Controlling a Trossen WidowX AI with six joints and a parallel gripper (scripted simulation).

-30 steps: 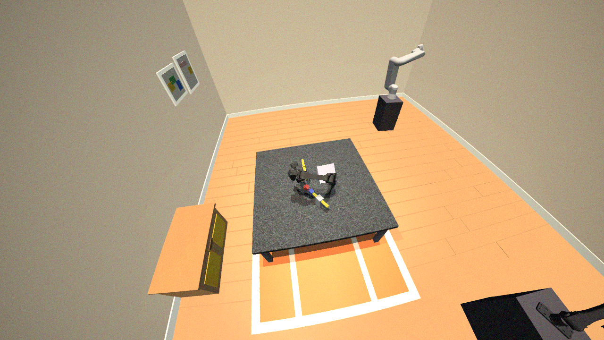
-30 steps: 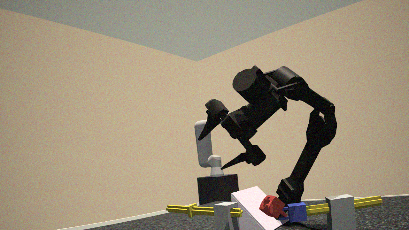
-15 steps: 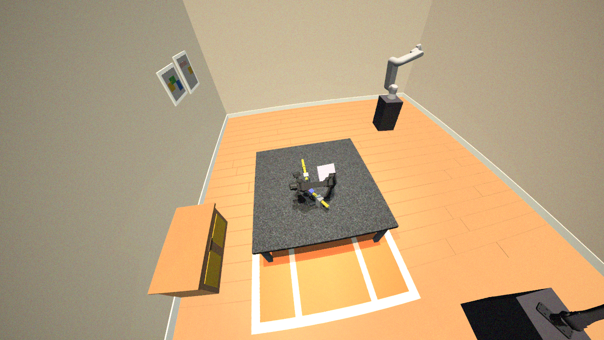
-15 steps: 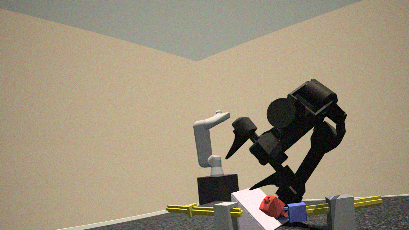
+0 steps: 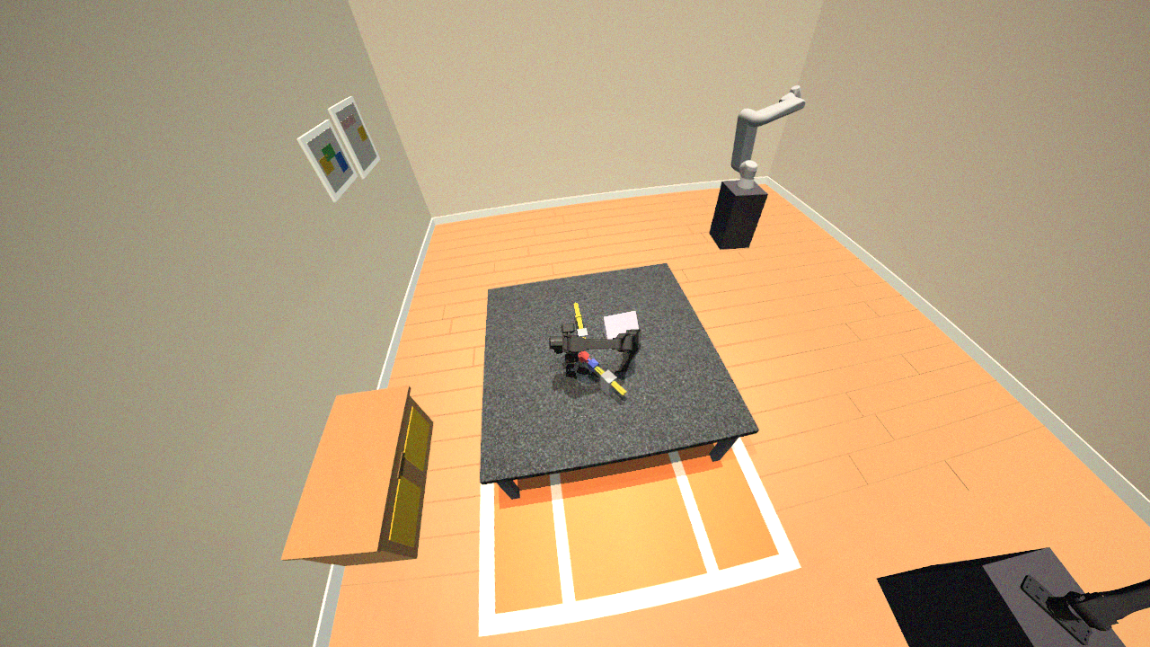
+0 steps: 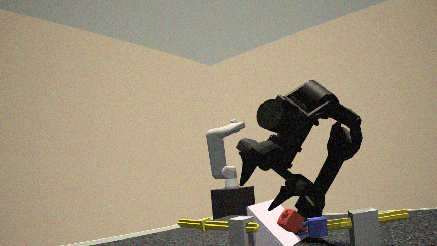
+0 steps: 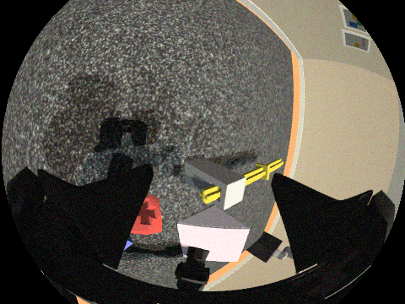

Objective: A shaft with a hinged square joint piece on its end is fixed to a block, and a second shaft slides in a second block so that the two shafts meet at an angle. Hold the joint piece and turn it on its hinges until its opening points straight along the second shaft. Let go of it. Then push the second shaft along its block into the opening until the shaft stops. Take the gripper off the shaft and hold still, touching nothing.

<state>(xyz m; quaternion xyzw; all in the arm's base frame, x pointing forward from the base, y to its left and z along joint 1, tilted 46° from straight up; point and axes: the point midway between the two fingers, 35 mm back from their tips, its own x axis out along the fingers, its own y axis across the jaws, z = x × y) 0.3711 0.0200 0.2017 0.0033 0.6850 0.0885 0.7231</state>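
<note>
The red joint piece [image 5: 584, 356] [image 6: 289, 220] [image 7: 148, 216] sits tilted on a blue hinge part [image 6: 317, 227] [image 5: 593, 363] at the end of the fixed yellow shaft [image 6: 392, 215] [image 5: 617, 388], which runs through a grey block [image 6: 363, 226] [image 5: 609, 376]. The second yellow shaft [image 6: 213, 225] [image 5: 576, 313] [image 7: 265, 171] lies in its own grey block [image 6: 241, 229] [image 7: 216, 175], drawn back from the joint. My gripper [image 6: 256, 196] [image 5: 572, 369] [image 7: 215, 176] is open and empty. It hangs tilted just above the joint piece, with the lower fingertip close over it and not touching.
The arm's base stands beside a white sloped block on the dark speckled table [image 5: 611, 450] [image 6: 412, 232] [image 7: 169, 34]. A grey arm [image 5: 751, 140] [image 6: 218, 146] on a black pedestal stands in the far corner. A wooden cabinet [image 5: 353, 474] stands left of the table.
</note>
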